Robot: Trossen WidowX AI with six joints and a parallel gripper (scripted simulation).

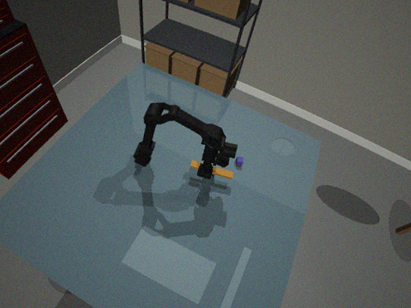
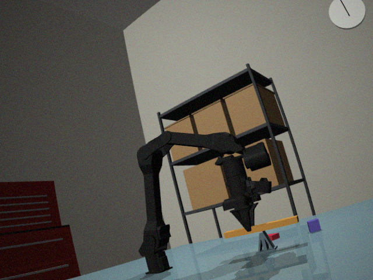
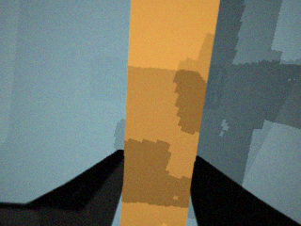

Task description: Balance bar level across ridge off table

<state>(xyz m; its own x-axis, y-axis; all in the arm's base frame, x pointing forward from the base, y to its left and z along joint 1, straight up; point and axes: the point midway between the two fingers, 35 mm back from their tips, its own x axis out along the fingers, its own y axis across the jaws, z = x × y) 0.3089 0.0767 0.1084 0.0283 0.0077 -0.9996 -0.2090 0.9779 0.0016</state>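
A long orange bar (image 1: pixel 223 173) (image 2: pixel 271 224) (image 3: pixel 165 94) is held near its middle by my gripper (image 1: pixel 205 172) (image 2: pixel 247 226) (image 3: pixel 157 188), which is shut on it. The bar hangs roughly level, a little above the blue table (image 1: pixel 73 197) (image 2: pixel 337 249). In the exterior view a small dark ridge (image 2: pixel 264 242) stands on the table just under the bar, a little right of my fingers; the gap between bar and ridge top is very small and I cannot tell if they touch. The ridge is hidden in the wrist view and in the top view.
A small purple cube (image 1: pixel 240 160) (image 2: pixel 313 225) stands on the table right of the bar. A small red block (image 2: pixel 274 236) lies behind the ridge. A metal shelf with cardboard boxes (image 1: pixel 199 28) (image 2: pixel 240 126) stands behind the table, a red tool cabinet (image 1: pixel 6 76) at the left.
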